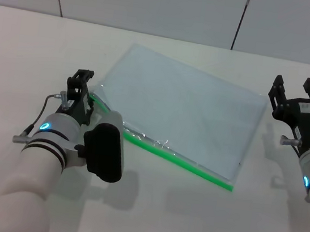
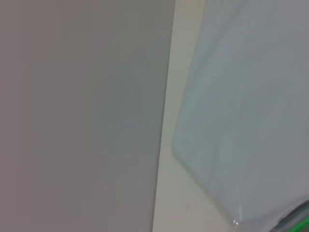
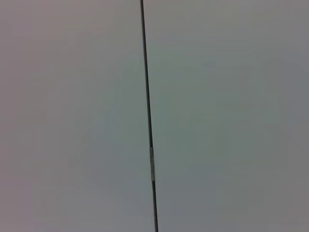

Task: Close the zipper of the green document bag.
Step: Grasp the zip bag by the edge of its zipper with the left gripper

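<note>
Nearest to us in the head view is our left arm, coming in from about seven o'clock, its left gripper (image 1: 81, 91) set down at the near-left corner of the green document bag (image 1: 184, 111); the fingers are around the end of the zipper (image 1: 194, 166), though we cannot tell for certain whether they pinch it. We judge it sits there because that corner is where the green strip begins, so a slide along the edge can start from it. The bag lies flat on the white table (image 1: 26, 53), at the centre of the view, tilted so the zipper edge faces us and runs from nine toward five o'clock. Our right gripper (image 1: 300, 96) hovers at three o'clock, just beside the bag's right edge and apart from it, fingers spread, probably waiting to pin the bag. The strip looks wavy near the left, which we read as not yet sealed.
</note>
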